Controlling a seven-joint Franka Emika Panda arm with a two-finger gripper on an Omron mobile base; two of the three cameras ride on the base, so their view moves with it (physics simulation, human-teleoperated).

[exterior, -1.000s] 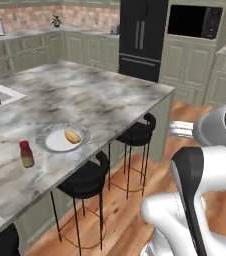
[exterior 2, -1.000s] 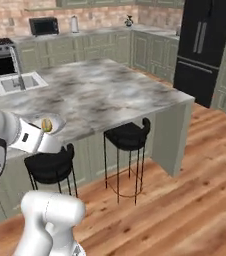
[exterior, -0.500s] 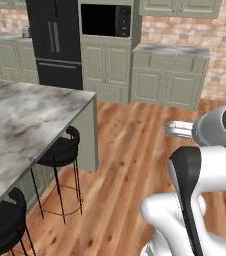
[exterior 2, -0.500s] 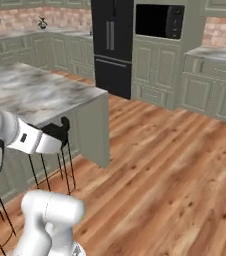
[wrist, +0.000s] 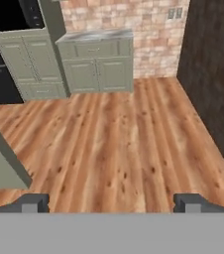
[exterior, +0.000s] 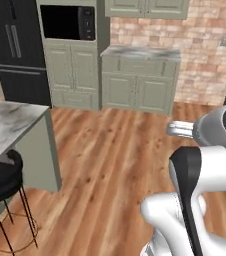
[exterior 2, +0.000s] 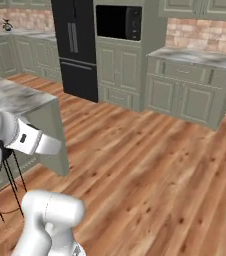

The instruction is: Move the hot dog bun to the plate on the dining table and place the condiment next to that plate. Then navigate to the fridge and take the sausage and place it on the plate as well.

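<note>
Facing the fridge [exterior: 17, 47] across open wooden floor [wrist: 114, 144], the base stands at the corner of the kitchen island [exterior: 7, 125], beside a black stool [exterior: 2, 177]. The end effector [wrist: 112, 202] is spread fully wide and holds nothing. Fridge doors are closed; the sausage is presumably inside. Bun, condiment and plate lie outside these views, so their placement cannot be confirmed. Judged remaining: approach the fridge, open it, retrieve the sausage, return it to the plate.
</note>
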